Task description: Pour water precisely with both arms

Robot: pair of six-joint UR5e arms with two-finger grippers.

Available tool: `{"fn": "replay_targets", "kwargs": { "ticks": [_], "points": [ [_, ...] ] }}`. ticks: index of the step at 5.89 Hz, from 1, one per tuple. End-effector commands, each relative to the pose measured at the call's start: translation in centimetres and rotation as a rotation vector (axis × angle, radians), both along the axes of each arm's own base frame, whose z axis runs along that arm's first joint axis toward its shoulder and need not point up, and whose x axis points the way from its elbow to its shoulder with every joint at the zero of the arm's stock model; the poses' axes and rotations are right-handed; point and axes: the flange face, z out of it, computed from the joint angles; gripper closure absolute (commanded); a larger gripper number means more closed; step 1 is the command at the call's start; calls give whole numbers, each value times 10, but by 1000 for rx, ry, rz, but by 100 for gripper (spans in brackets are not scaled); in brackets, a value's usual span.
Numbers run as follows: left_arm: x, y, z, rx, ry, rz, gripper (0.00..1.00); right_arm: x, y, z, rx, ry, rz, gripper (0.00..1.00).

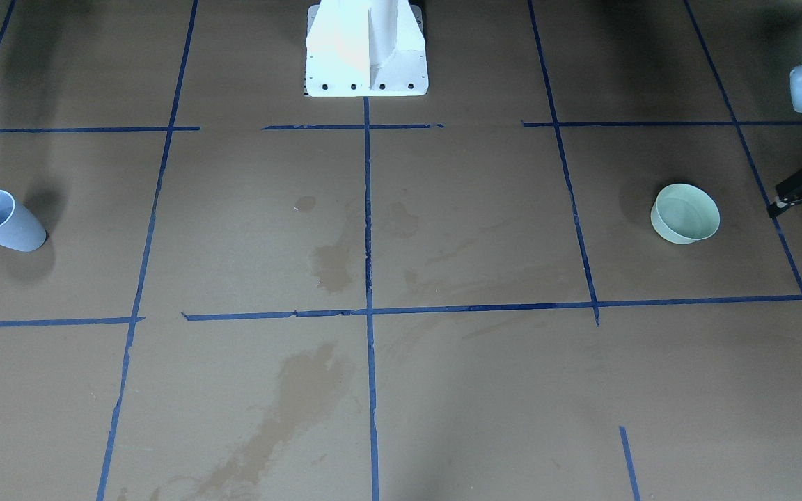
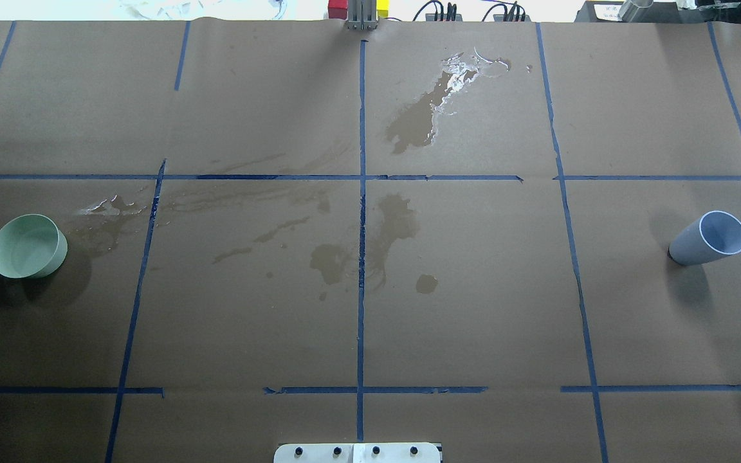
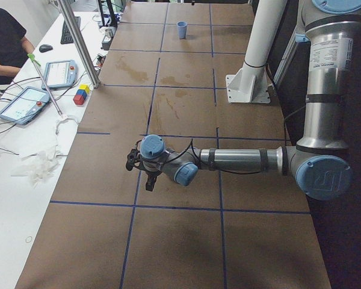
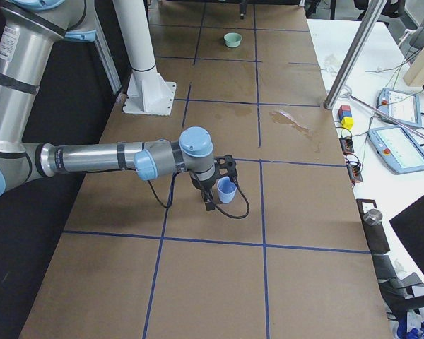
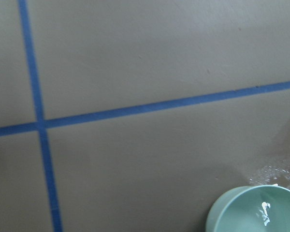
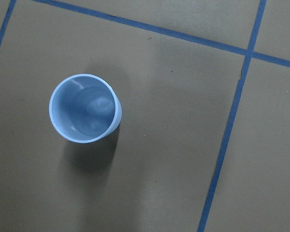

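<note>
The pale blue cup [image 1: 4,221] stands upright at my right end of the table and shows from above in the right wrist view [image 6: 85,107], with a little clear water [image 6: 97,107] at its bottom. The pale green bowl [image 1: 685,213] stands at my left end, with a thin glinting film of water [image 5: 265,212] inside. My left gripper [image 1: 801,205] hovers just beyond the bowl and looks open and empty. My right gripper [image 4: 219,185] shows only in the exterior right view, close beside the cup [image 4: 227,189]. It is open.
Wet stains [image 2: 419,116] darken the brown paper [image 2: 473,289] around the middle and far side of the table. Blue tape lines [image 2: 362,193] form a grid. The white pedestal [image 1: 366,49] stands at the robot's edge. Tablets and coloured blocks [image 3: 81,95] lie on the side desk.
</note>
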Motion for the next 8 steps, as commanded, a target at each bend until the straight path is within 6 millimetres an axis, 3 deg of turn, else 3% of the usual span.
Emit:
{"fn": "replay_targets", "kwargs": {
  "ticks": [1, 2, 4, 5, 7, 8],
  "points": [
    [-72, -6, 4, -12, -91, 41, 0, 22, -26, -7, -40, 22, -90, 0],
    [-93, -4, 3, -22, -107, 63, 0, 34, -35, -13, -55, 32, -90, 0],
    [-119, 13, -43, -92, -103, 56, 0, 34, -32, 1, -86, 37, -79, 0],
    [-120, 24, -54, -94, -101, 63, 0, 33, -33, 3, -83, 31, -80, 0],
    [-119, 55, -29, -135, -100, 69, 0, 34, -23, 18, -109, 32, -80, 0],
    [-119, 56, -29, -127, -101, 69, 0, 34, -24, 22, -103, 29, -77, 0]
  ]
}}
